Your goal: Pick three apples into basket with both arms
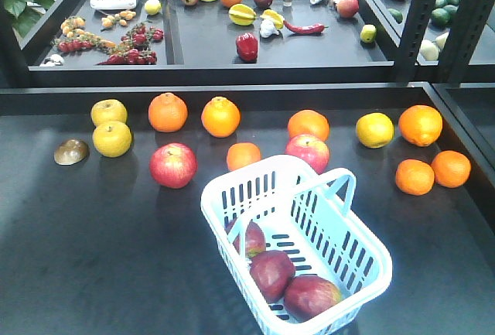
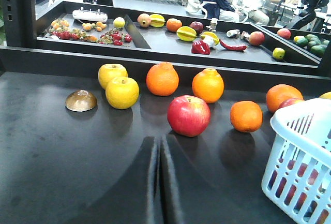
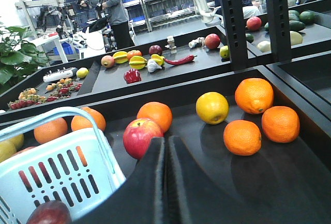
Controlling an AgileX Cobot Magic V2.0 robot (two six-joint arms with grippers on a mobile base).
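Note:
The pale blue basket (image 1: 255, 188) stands on the near black table, right of centre. Three dark red apples lie in it: one at the far end (image 1: 249, 236), one in the middle (image 1: 271, 273) and one nearest (image 1: 311, 296). Neither arm shows in the front view. In the left wrist view my left gripper (image 2: 159, 142) is shut and holds nothing, low over the table left of the basket (image 2: 302, 131). My right gripper (image 3: 166, 142) is also shut and holds nothing, just right of the basket (image 3: 62, 151), where one dark apple (image 3: 49, 213) shows.
Two lighter red apples (image 1: 172, 165) (image 1: 308, 152), several oranges (image 1: 168, 112), yellow fruit (image 1: 111, 138) and a brown shell-like dish (image 1: 71, 152) lie on the table beyond the basket. A raised black ledge (image 1: 232, 87) separates it from rear trays of mixed produce.

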